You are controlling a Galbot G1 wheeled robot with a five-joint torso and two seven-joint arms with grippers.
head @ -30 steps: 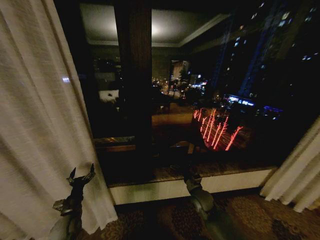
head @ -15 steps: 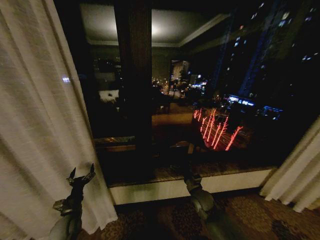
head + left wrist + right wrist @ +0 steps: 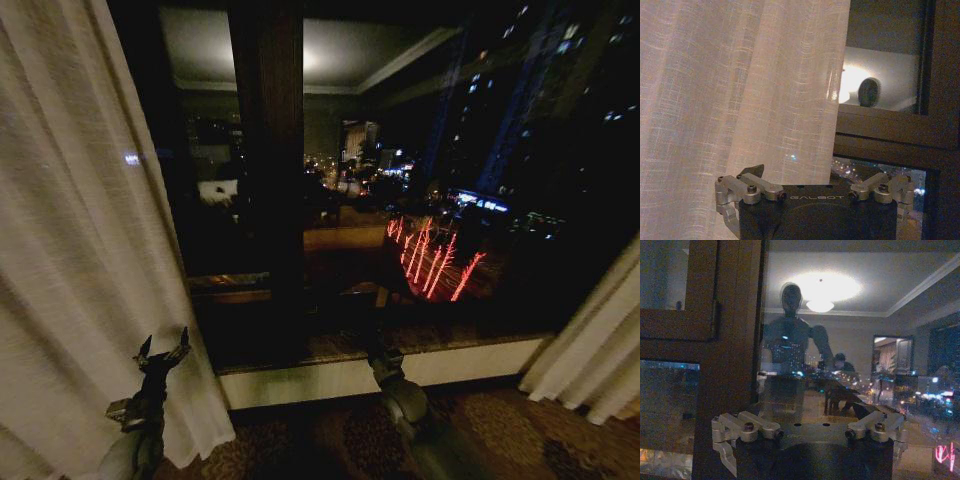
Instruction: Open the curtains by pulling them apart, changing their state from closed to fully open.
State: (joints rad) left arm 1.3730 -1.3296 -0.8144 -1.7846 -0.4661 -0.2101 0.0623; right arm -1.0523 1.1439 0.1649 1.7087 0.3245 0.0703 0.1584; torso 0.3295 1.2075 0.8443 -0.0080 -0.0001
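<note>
Just beside the open, empty left gripper (image 3: 165, 352) hung the left curtain (image 3: 70, 260), best pushed farther outward, while the right gripper (image 3: 385, 362) sat low, its state untold.

"GALBOT" embossed on left gripper (image 3: 815, 187) body; no other text readable

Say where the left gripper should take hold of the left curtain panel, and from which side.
Probably its free inner edge, which hangs as a vertical hem against the dark window. The left curtain panel edge sits just above the open left gripper, so approach from the window side, fingers straddling the hem.
</note>
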